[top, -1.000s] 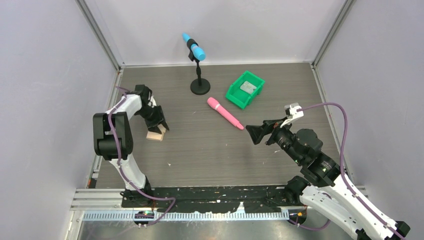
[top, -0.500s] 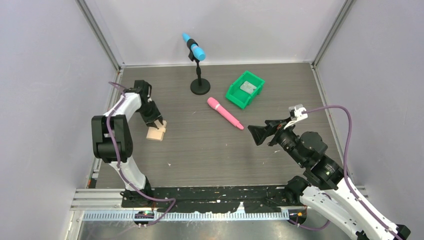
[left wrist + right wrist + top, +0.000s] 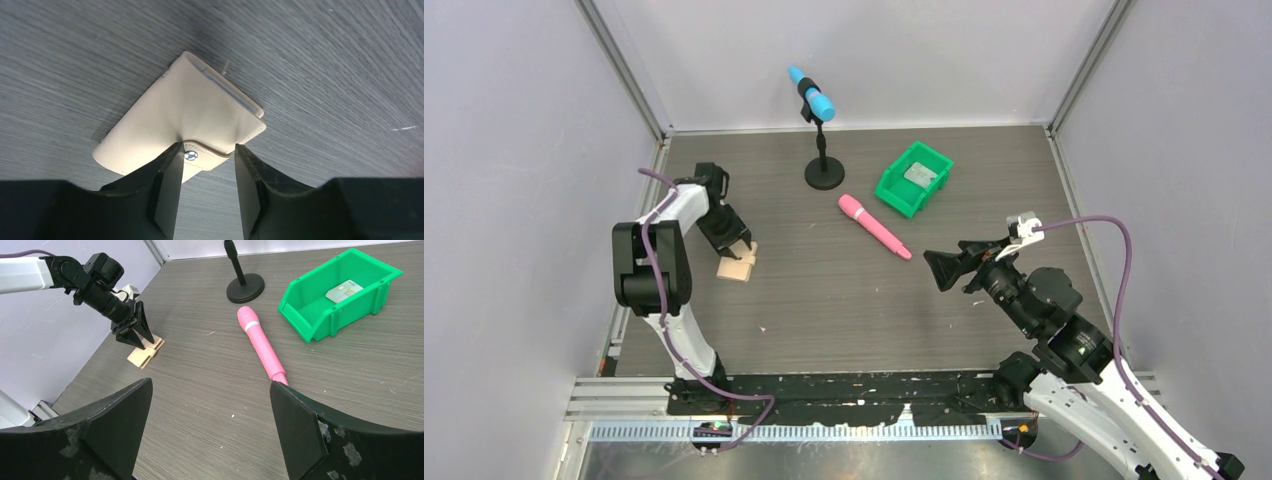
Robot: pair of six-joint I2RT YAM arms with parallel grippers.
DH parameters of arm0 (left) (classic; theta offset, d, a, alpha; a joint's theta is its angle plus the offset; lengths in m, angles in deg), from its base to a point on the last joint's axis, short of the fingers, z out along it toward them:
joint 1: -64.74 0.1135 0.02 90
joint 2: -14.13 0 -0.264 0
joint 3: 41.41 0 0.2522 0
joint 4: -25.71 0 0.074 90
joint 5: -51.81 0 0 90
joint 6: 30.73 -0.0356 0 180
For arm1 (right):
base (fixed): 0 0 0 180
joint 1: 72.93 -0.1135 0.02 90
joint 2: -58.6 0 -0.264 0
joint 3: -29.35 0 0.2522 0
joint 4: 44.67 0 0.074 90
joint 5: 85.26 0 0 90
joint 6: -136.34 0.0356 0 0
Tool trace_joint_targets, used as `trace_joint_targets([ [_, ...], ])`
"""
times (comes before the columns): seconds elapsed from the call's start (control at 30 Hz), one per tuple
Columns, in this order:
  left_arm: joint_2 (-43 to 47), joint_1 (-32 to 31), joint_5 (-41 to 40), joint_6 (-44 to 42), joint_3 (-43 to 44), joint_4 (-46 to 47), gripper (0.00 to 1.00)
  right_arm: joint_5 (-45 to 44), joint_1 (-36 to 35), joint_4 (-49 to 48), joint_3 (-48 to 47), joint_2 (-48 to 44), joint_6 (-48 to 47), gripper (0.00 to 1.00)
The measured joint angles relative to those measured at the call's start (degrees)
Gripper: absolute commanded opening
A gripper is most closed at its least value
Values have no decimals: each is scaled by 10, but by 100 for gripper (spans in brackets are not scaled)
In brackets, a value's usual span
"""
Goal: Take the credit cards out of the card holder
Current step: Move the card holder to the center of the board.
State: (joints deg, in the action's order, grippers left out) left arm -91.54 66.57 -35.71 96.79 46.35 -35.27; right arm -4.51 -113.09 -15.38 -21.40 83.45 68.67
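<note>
The tan card holder (image 3: pixel 175 115) lies on the table at the left (image 3: pixel 736 263), also in the right wrist view (image 3: pixel 145 353). My left gripper (image 3: pixel 207 149) points down at it (image 3: pixel 742 246). Its fingertips are parted over the near edge of the cover, with the snap tab (image 3: pixel 200 157) in the gap. A thin grey card edge (image 3: pixel 235 94) shows in the holder's far slot. A pale silvery card (image 3: pixel 919 174) lies in the green bin (image 3: pixel 892 190). The blue card is not in view. My right gripper (image 3: pixel 936 268) hovers wide open and empty (image 3: pixel 211 385) at mid-right.
A pink marker-like stick (image 3: pixel 874 226) lies left of the bin. A black stand with a blue microphone (image 3: pixel 822 140) is at the back. Walls close in the left, right and back sides.
My left gripper shifted slightly back and to the side over the table. My right arm drew back a little toward the lower right, still open.
</note>
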Motion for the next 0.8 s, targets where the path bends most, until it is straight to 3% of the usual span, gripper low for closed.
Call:
trace_joint_targets([
  [0.23, 8, 22, -10, 56, -19, 13, 44, -5, 0, 0, 1, -16, -10, 95],
  [0.47, 8, 59, -40, 58, 27, -4, 48, -12, 0, 2, 1, -38, -22, 95],
  [0.8, -24, 86, -28, 58, 31, -8, 46, -27, 0, 2, 2, -58, -44, 95],
])
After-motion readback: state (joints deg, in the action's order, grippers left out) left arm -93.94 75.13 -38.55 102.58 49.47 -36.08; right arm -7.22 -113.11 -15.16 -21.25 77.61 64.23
